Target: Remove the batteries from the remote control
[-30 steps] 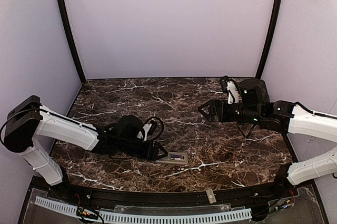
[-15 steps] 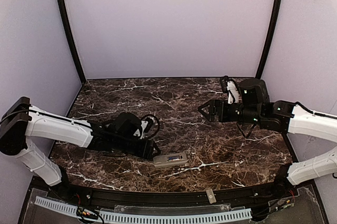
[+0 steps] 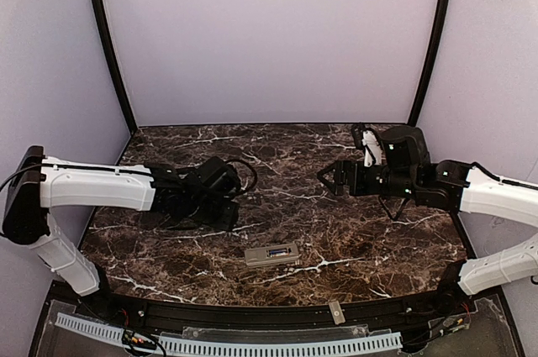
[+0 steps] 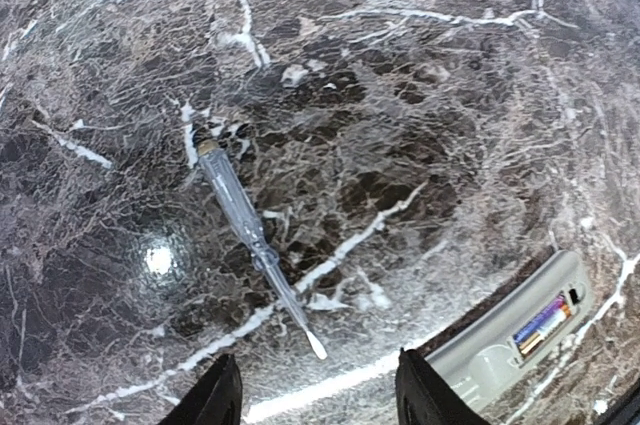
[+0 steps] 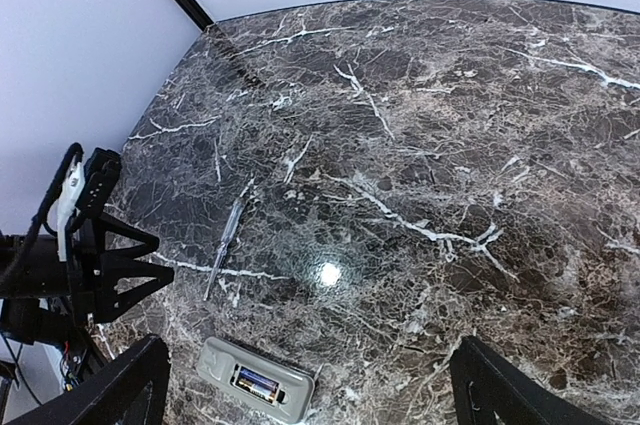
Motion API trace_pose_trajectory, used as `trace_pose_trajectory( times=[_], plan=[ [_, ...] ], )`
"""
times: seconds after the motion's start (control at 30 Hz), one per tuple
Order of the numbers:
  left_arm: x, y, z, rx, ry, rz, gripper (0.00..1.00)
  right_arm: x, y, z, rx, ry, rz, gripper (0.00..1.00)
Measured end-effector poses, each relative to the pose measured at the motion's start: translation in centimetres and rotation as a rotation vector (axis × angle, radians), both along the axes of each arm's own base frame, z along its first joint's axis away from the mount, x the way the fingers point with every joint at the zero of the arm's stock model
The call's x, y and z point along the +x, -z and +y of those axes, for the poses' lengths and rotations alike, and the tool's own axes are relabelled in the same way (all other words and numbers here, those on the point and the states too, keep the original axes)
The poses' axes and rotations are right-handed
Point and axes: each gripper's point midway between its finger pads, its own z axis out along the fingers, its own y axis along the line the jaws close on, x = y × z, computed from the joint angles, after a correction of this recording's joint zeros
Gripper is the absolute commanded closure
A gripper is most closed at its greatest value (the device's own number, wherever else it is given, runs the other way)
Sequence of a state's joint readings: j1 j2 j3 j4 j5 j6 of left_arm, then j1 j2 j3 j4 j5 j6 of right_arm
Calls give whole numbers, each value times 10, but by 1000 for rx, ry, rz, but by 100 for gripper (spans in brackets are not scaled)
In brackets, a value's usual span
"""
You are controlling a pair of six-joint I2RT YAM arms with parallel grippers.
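The remote control [image 3: 271,254] lies back-up on the marble table near the front middle. Its battery recess is open and holds batteries [image 5: 256,383] with a blue-purple label. It also shows at the lower right of the left wrist view [image 4: 505,337] and low in the right wrist view [image 5: 216,364]. My left gripper [image 3: 229,212] is open and empty, hanging to the left of and behind the remote, apart from it. My right gripper [image 3: 326,179] is open and empty, held above the table's right half, far from the remote.
A clear thin screwdriver-like tool [image 4: 255,235] lies on the marble under and just behind my left gripper; it also shows in the right wrist view [image 5: 226,245]. A short flat grey cover piece [image 3: 335,312] lies on the black front rim. Walls enclose the table's sides and back.
My left gripper has pulled back from the remote's left end, up and to the left. The remote has shifted slightly left and lies free. The right arm has not moved.
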State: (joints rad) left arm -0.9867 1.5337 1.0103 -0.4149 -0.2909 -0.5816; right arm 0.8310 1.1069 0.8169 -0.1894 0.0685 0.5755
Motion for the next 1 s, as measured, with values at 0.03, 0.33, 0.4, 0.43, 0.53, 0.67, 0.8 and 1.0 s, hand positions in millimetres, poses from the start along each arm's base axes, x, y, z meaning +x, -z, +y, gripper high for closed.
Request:
trace_pose_trajectory(
  times=[0.03, 0.33, 0.4, 0.43, 0.53, 0.67, 0.8, 1.0],
  plan=[
    [2, 4, 2, 29, -14, 5, 49, 0, 0, 0, -1, 0, 0, 3],
    [2, 50, 12, 182, -70, 95, 54, -2, 6, -4, -35, -4, 13, 3],
    [0, 57, 12, 189, -76, 110, 56, -3, 8, -4, -43, -5, 17, 3],
    [0, 59, 12, 192, -79, 114, 57, -3, 8, -5, -45, -6, 18, 3],
    [0, 65, 11, 193, -89, 123, 60, -3, 7, -4, -45, -7, 17, 3],
    [1, 72, 11, 198, -99, 128, 63, -2, 2, -3, -39, -8, 8, 3],
    [3, 74, 10, 193, -114, 123, 67, -1, 0, -2, -38, -9, 7, 2],
    [7, 77, 9, 185, -141, 106, 71, 0, 1, 0, -44, -12, 10, 2]
  ],
)
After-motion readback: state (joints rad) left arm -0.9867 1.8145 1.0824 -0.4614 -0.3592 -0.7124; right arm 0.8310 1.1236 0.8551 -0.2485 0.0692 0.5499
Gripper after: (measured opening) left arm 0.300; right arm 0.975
